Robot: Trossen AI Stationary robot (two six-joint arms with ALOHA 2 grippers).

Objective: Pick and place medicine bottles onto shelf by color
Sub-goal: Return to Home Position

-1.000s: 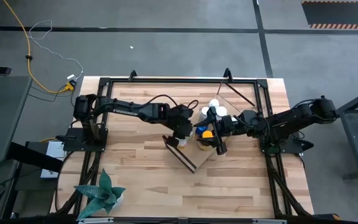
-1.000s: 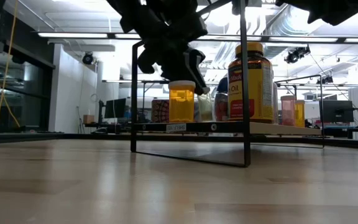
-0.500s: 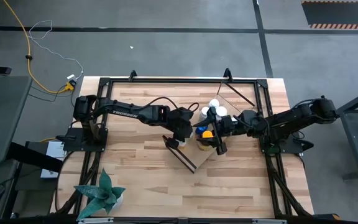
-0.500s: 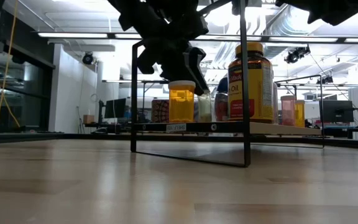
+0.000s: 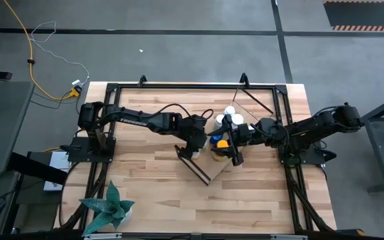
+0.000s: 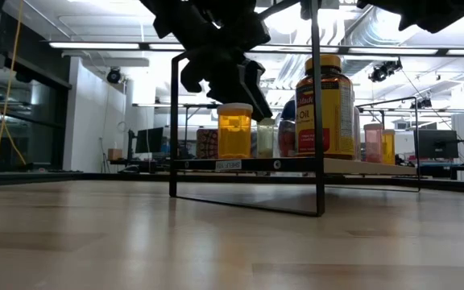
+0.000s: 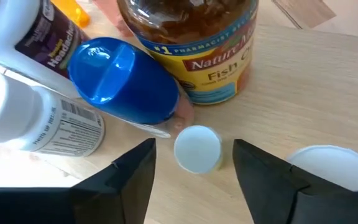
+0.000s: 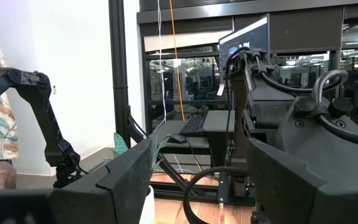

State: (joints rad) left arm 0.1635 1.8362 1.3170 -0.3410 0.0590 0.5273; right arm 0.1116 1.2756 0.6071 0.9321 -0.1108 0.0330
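1 white-capped bottle [image 7: 197, 150] stands just below the left gripper [image 7: 194, 145] (fingers apart).

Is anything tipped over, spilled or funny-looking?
No. In the low view the yellow bottle and the big fish oil bottle stand upright on the shelf, and nothing is spilled. Only the shelf sits slanted to the table edges.

Blue bottle [image 7: 120, 81]; amber bottle [image 6: 234, 135]; white cap [image 7: 197, 148].

white bottle [image 7: 55, 127] edge-cropped, amber bottle [image 7: 197, 68] top cropped
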